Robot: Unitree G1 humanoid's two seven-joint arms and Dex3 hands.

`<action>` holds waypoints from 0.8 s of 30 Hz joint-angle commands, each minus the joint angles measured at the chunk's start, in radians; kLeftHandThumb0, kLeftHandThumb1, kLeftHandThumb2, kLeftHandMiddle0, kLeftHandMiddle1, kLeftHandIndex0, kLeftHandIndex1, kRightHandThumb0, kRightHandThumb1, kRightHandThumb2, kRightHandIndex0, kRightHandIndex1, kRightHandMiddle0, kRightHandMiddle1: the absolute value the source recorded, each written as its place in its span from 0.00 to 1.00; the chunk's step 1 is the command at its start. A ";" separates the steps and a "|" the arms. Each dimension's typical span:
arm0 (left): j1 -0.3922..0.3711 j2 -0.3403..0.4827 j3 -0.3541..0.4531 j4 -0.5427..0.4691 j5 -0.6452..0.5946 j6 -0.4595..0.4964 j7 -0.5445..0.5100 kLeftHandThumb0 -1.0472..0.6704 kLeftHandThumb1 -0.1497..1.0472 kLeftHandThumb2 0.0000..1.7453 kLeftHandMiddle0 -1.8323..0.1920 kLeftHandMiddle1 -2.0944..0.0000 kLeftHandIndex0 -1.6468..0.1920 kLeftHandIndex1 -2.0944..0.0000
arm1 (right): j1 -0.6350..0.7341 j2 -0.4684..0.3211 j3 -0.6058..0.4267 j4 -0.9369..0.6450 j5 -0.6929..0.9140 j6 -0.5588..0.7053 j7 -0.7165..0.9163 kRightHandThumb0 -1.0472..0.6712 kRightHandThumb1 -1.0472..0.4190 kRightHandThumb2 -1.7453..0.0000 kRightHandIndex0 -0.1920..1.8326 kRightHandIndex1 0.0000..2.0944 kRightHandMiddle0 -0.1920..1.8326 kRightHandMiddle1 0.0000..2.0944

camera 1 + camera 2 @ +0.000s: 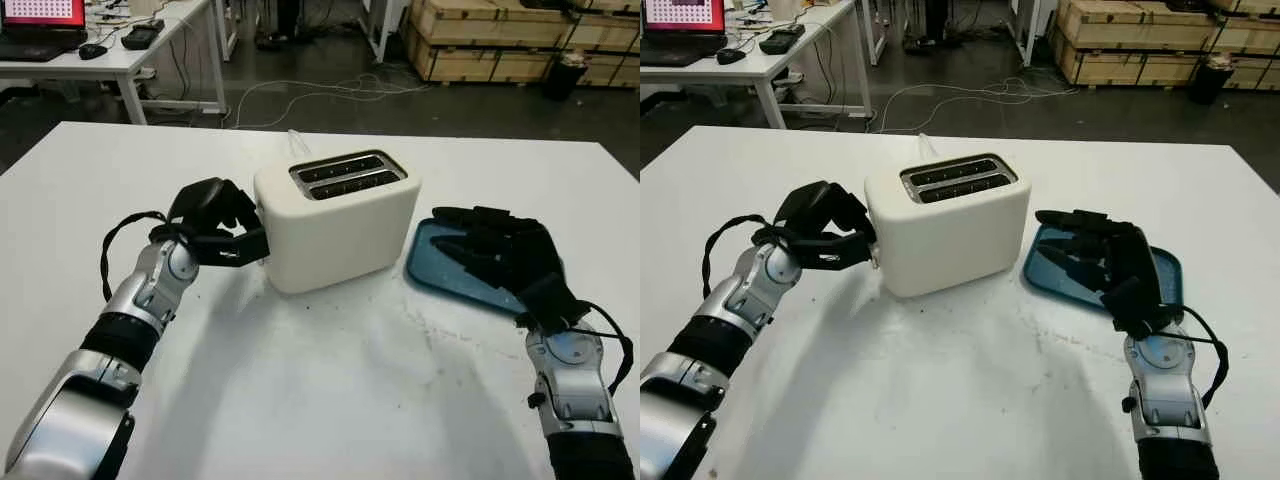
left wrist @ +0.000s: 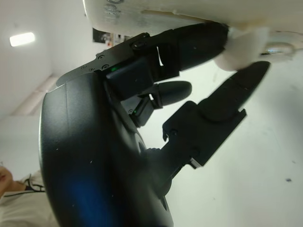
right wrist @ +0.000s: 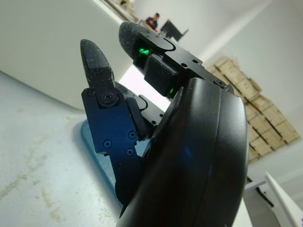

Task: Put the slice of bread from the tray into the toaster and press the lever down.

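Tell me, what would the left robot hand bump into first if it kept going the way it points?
Probably the toaster. The left robot hand already points into its end wall, fingertips at the white lever.

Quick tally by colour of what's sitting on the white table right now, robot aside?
White or cream: 1, the toaster
Blue: 1, the tray, under the open right hand
Total: 2
The left hand is at the toaster's lever side, fingers on the lever.
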 commanded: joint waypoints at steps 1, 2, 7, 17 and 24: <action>0.116 -0.081 -0.105 -0.109 -0.021 -0.071 -0.116 0.42 0.89 0.11 0.53 0.32 0.35 0.77 | -0.003 0.000 -0.007 -0.006 0.008 0.003 -0.006 0.37 0.14 1.00 0.66 0.00 0.60 0.00; 0.133 -0.064 -0.093 -0.155 -0.035 -0.072 -0.113 0.41 0.89 0.11 0.53 0.30 0.38 0.70 | -0.004 0.001 -0.008 -0.005 0.009 -0.001 -0.007 0.37 0.14 1.00 0.66 0.00 0.60 0.00; 0.226 0.009 0.022 -0.363 -0.099 -0.083 -0.070 0.37 0.89 0.06 0.51 0.32 0.45 0.55 | -0.008 0.002 -0.008 -0.002 0.003 -0.025 -0.012 0.38 0.14 1.00 0.64 0.00 0.58 0.00; 0.295 0.045 0.181 -0.478 -0.110 -0.078 -0.076 0.41 0.88 0.01 0.49 0.31 0.47 0.51 | -0.030 -0.005 -0.007 0.033 0.003 -0.066 -0.007 0.37 0.14 1.00 0.63 0.00 0.56 0.00; 0.303 0.066 0.279 -0.576 -0.105 -0.030 -0.095 0.39 0.87 0.00 0.51 0.32 0.49 0.54 | -0.110 -0.057 -0.024 0.076 -0.011 -0.084 -0.007 0.40 0.14 1.00 0.62 0.00 0.55 0.00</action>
